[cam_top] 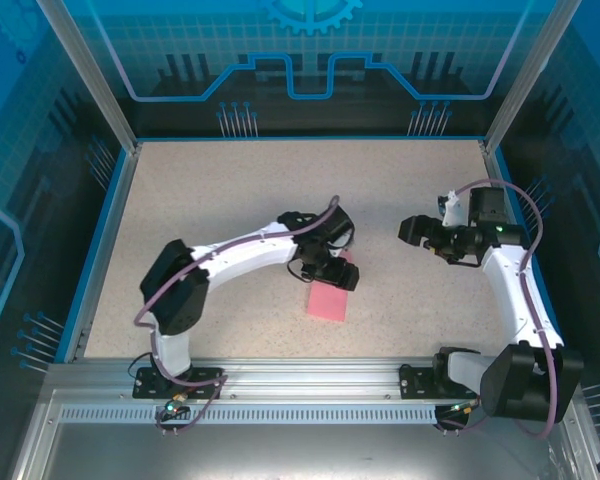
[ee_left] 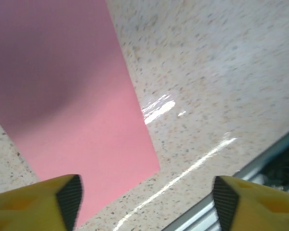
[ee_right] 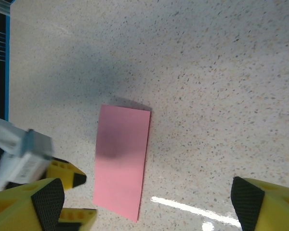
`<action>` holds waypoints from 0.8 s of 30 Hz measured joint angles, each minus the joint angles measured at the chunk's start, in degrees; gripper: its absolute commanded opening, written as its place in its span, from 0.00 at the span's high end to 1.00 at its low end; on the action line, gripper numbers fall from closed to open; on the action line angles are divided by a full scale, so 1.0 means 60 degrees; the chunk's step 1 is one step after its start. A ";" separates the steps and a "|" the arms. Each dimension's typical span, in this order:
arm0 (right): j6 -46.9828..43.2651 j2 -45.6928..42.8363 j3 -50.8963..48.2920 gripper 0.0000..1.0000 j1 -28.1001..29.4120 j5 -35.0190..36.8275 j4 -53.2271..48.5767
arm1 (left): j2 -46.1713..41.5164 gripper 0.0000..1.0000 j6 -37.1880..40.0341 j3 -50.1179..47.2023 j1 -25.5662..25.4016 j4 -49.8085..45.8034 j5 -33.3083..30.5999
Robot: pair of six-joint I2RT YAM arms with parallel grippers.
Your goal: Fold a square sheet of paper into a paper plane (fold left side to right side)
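From above, we saw the pink sheet of paper (cam_top: 330, 298) lying on the desk (cam_top: 230, 190) as a narrow rectangle, which we judged to be already folded left over right. The left arm (cam_top: 250, 250) bent over its far end, and the right arm (cam_top: 510, 270) was held well apart, likely to keep clear. At the left wrist, the jaws stood open over the flat paper's corner, fingertips (ee_left: 70, 195) apart and gripping nothing. At the right wrist, the jaws gaped empty too, the paper lying flat ahead.
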 measured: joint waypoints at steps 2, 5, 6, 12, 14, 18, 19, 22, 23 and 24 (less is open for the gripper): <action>0.0029 0.0135 -0.0007 0.07 0.0120 -0.0073 0.0029 | -0.0379 0.22 -0.0040 -0.0291 0.0255 0.0280 0.0324; 0.0051 0.0346 -0.0011 0.13 0.0499 -0.0215 0.0171 | -0.0841 0.27 -0.0095 -0.0838 0.0488 0.0820 0.0608; 0.0084 0.0437 -0.0011 0.17 0.0692 -0.0229 0.0229 | -0.1067 0.27 -0.0204 -0.1162 0.0586 0.1067 0.0739; 0.0652 0.1475 -0.0011 0.40 0.2441 -0.0146 0.1151 | -0.2244 0.29 -0.0838 -0.3005 0.1832 0.2226 0.1326; 0.0896 0.1985 -0.0011 0.46 0.3060 -0.0011 0.1596 | -0.2310 0.29 -0.1013 -0.3344 0.2233 0.2586 0.1490; 0.1268 0.3238 0.0000 0.53 0.4102 0.0470 0.2433 | -0.2306 0.28 -0.1351 -0.4000 0.2550 0.3198 0.1763; 0.1333 0.3599 0.0018 0.54 0.4291 0.0590 0.2623 | -0.2295 0.28 -0.1421 -0.4120 0.2568 0.3304 0.1810; 0.1457 0.4481 0.0164 0.55 0.4572 0.0882 0.2947 | -0.2157 0.29 -0.1570 -0.4339 0.2572 0.3603 0.1942; 0.1461 0.4732 0.0248 0.55 0.4619 0.0962 0.3005 | -0.2084 0.28 -0.1588 -0.4368 0.2572 0.3676 0.1978; 0.1453 0.4987 0.0350 0.55 0.4670 0.1056 0.3071 | -0.1971 0.28 -0.1632 -0.4408 0.2572 0.3781 0.2025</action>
